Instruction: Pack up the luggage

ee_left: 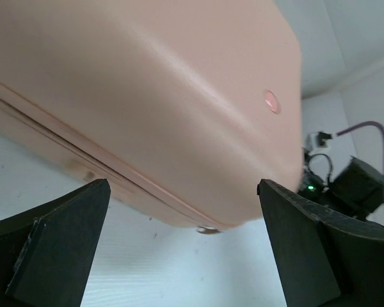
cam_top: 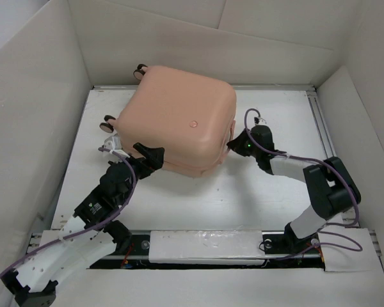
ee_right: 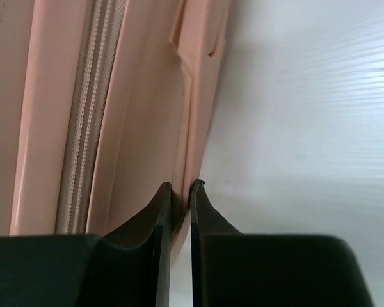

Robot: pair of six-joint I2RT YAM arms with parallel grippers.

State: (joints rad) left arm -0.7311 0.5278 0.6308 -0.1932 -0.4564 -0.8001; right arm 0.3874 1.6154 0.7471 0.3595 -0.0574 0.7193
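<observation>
Closed pink luggage [cam_top: 179, 118] lies on the white surface [cam_top: 256, 192] toward 12 o'clock. My left end effector [ee_left: 184, 211] gapes wide at its 7 o'clock corner; my right end effector [ee_right: 181, 188] pinches its 3 o'clock edge.

Left arm [cam_top: 109, 192] stretched forward, left fingers [ee_left: 57, 249] spread wide, right fingers [ee_right: 147, 256] seemingly pinched almost closed

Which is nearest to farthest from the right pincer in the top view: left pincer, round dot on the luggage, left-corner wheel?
1. Round dot, on the luggage top, just left of the right pincer.
2. Left pincer, at the luggage's near-left edge.
3. Left-corner wheel, farthest left.
</observation>
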